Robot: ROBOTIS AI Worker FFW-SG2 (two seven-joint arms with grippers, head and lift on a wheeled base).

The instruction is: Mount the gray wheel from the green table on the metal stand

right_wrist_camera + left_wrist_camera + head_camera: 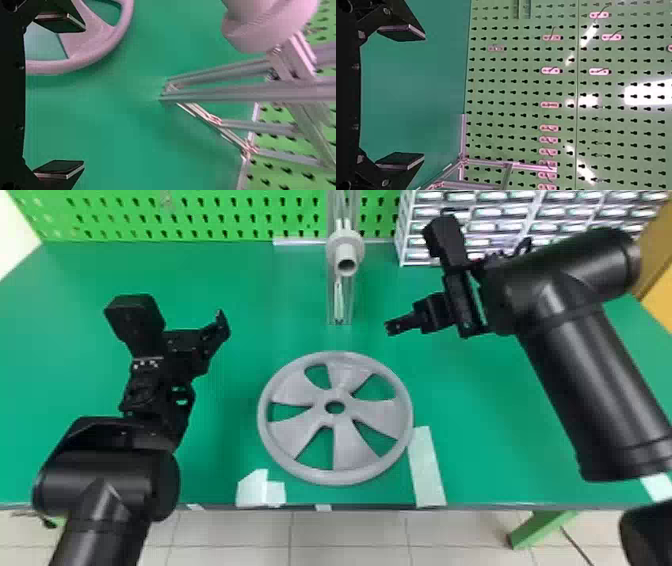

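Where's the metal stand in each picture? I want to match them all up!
Head view: the metal stand is on the green table, behind the gray wheel.
Left wrist view: part of the metal stand, lying sideways, crosses in front of the holes.
Right wrist view: the metal stand has long bars, and part of the wheel is nearby.
Shared landmark: the green pegboard full of holes.

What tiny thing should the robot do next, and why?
I'd probably lower the left tool and right tool toward opposite sides of the wheel. It lies flat on the table, not on the stand, and both tools are open and empty.
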